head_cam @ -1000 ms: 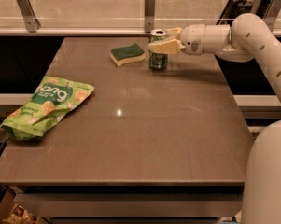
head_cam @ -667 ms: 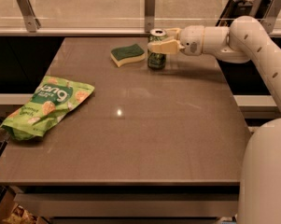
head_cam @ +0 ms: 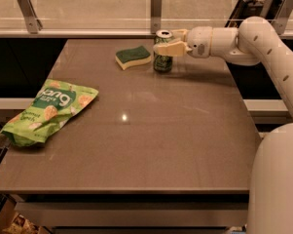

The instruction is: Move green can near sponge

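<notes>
My jaws are at the far edge of the table (head_cam: 160,130), reached in sideways at the end of my white arm (head_cam: 253,38), and they are opening around the green can (head_cam: 162,63). The can stands upright on the table, right between my jaws. My near finger (head_cam: 171,48) lies across its upper side. The other one passes behind its silver top, so only a pale stub of it shows. The can's foot appears to rest on the table, not lifted.

The sponge (head_cam: 133,56) lies flat just past my fingertips, dark green face up with the yellow foam showing along its nearer edge. It is close beside the can, and a narrow strip of table shows between the two. Much farther out beyond my jaws, and toward the table's near side, lies the green snack bag (head_cam: 46,110), crumpled, with one end hanging over the table's edge.

My near finger hides a band of the can, and the markings below it are too dark to read. My arm is cut off by the picture's edge, as is my white body (head_cam: 277,179) in the corner.
</notes>
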You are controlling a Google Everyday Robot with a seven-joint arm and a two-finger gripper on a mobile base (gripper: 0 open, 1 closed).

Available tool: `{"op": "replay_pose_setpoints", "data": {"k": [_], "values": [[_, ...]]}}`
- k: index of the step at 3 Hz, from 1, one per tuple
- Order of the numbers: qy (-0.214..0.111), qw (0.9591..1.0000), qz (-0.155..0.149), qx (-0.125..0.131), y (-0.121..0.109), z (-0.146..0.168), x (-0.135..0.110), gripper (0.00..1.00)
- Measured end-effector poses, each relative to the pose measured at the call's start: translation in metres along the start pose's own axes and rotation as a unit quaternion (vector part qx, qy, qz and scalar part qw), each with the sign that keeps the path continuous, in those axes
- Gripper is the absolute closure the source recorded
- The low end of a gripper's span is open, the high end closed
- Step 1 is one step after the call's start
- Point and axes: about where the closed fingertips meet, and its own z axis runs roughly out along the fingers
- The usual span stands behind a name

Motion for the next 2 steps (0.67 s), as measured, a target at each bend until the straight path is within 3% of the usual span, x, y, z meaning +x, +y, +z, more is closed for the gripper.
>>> {"op": "replay_pose_setpoints", "data": {"k": [2], "values": [[0.0, 1.0, 0.0, 0.0, 0.0001, 0.0003, -0.0005, 0.11]]}}
